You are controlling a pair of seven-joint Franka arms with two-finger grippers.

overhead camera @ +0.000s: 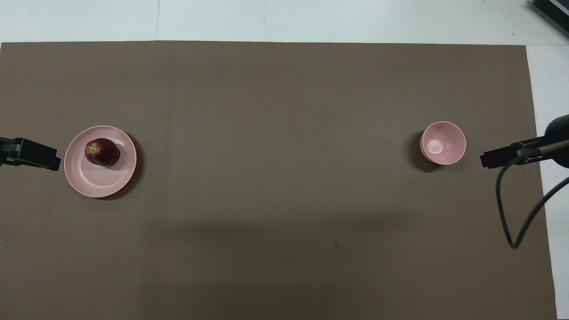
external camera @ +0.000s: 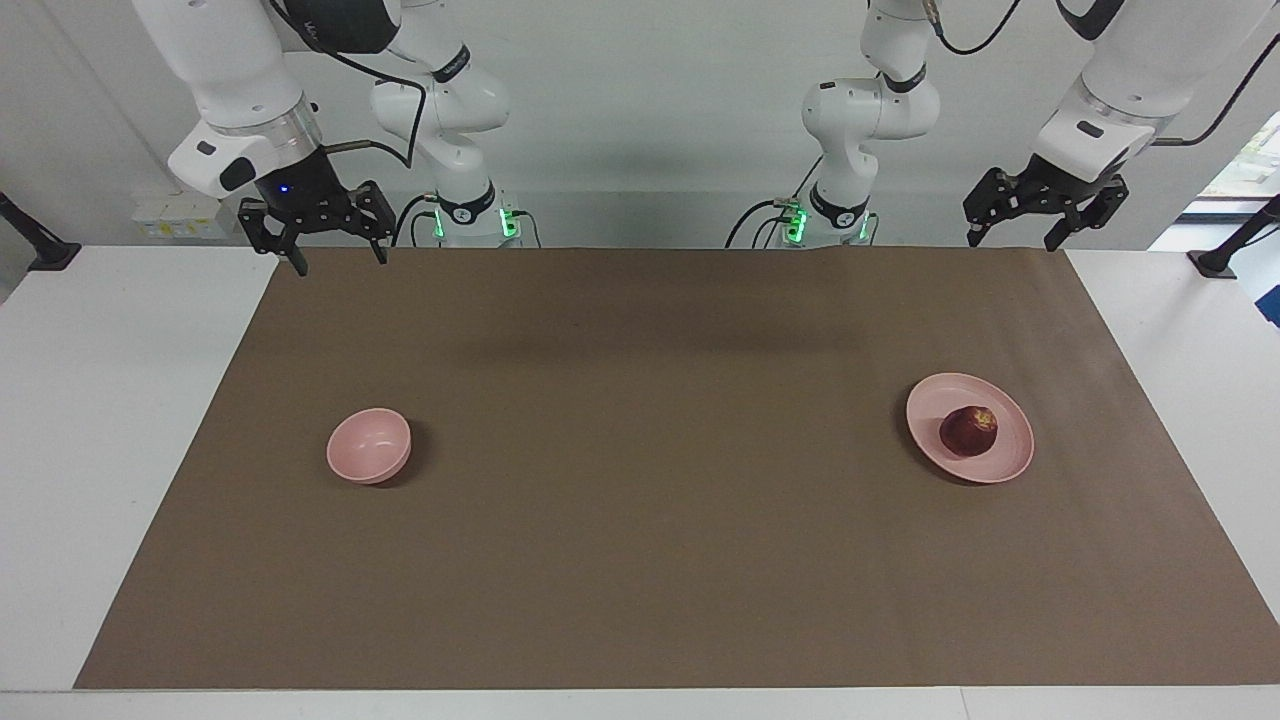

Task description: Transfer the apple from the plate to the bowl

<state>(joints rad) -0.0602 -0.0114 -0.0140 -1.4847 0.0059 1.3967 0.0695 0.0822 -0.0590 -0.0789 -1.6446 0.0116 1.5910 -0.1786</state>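
Now the apple lies on the plate toward the left arm's end of the table, well apart from the bowl. Left pincer and right pincer hang spread high over the table's left and right ends, both arms waiting.

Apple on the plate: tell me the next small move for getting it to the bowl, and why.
Probably bring the left gripper out over the plate and lower it, open, around the apple. The apple lies untouched on the plate at the left arm's end of the table, the bowl holds nothing, and both grippers, the right gripper too, hang open and raised over the mat's left and right ends.
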